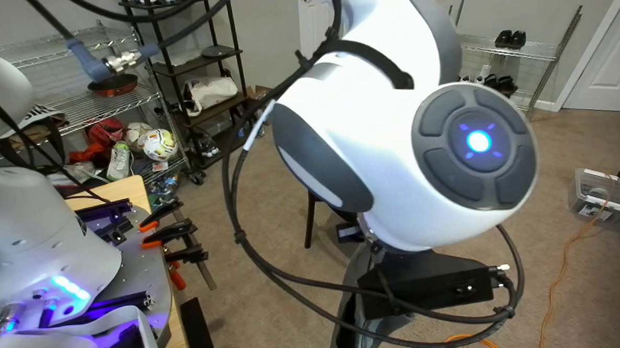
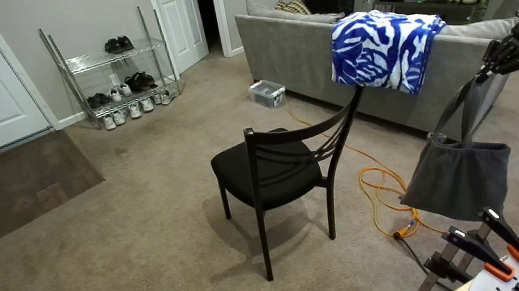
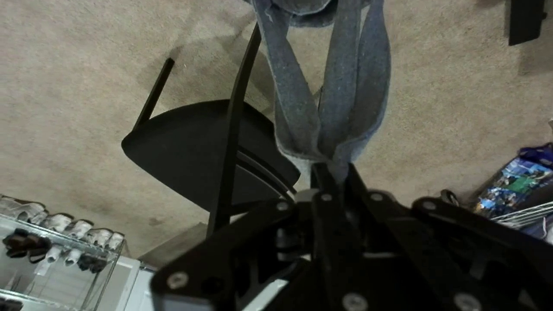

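Currently pinched: the straps (image 3: 345,73) of a grey bag (image 2: 458,181) — my gripper (image 3: 338,176) has its jaws pressed together on them.
Bag's place: hanging beneath me, right of the chair (image 2: 291,190) in an exterior view, not touching it as far as I can see.
Cloth: soft and limp; I expect little weight, plenty of grip and nothing to break, though what lies inside is hidden from me.
Handhold: straps bunched together, as I have them; a single strap would likely let the bag tip.
Swing: the body dangles freely, so a brisk turn could set it swaying against the chair.
Backrest (image 2: 305,133): on the chair's near side, the edge I judge likeliest to catch a strap.
Cord (image 2: 404,231): orange loops on the carpet (image 2: 144,212), right of the chair.
Clamps (image 2: 476,250): hard corners at the table (image 1: 133,189), right of the chair, in the foreground.
Sofa (image 2: 291,50): beyond the chair, a wall to long reaches — the wider carpet runs left of the chair.
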Controlling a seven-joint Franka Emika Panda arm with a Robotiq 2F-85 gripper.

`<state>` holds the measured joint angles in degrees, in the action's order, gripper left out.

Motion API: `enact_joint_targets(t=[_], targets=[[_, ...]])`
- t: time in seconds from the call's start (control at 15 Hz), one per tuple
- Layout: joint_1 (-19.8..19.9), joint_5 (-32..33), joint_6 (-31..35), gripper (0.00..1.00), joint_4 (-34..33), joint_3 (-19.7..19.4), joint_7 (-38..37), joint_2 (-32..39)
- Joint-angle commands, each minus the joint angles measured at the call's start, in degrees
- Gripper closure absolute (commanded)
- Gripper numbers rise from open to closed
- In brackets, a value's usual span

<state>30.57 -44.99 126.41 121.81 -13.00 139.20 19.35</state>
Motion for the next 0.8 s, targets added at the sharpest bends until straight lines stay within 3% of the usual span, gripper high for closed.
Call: enact_joint_targets(t=[0.0,0.73], targets=[[0.5,0.1,-8.8,0.98,-9.3,-1.2,-4.1,2.8],[1.2,-1.3,-21.9,0.98,-26.9,-0.6,-13.4,10.4]])
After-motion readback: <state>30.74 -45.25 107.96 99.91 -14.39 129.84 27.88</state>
